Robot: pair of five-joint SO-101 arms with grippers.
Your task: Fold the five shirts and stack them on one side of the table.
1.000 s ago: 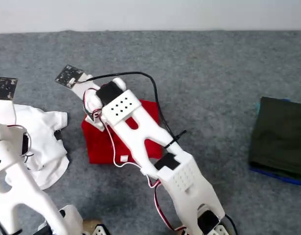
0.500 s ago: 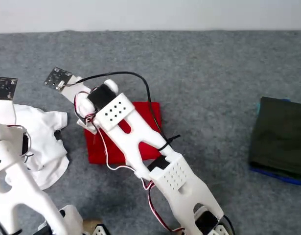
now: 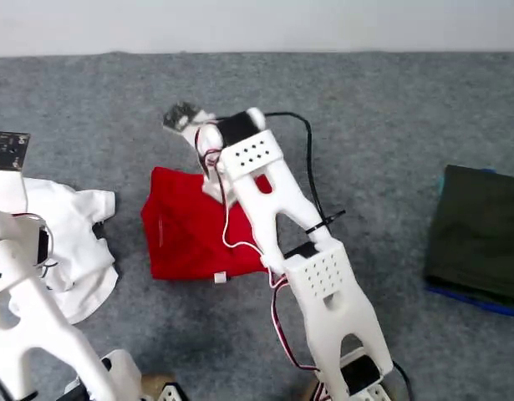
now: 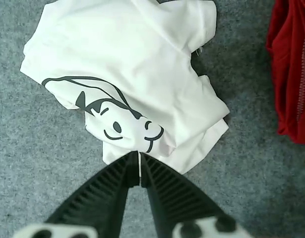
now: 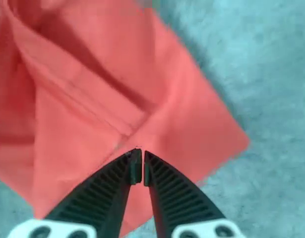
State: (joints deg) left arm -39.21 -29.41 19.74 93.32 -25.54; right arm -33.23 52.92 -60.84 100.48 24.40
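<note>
We see a half-folded red shirt; a crumpled white shirt left of it; a dark stack, perhaps two shirts, far right.

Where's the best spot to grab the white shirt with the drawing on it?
Probably the loose edge of the white shirt beside the drawing, coming from the bare table side. That edge lies thin and free, below where the left gripper is pinched shut; the middle is bunched.

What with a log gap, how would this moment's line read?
left gripper: shut above white shirt; right gripper: shut on red shirt; dark stack: apart
</note>
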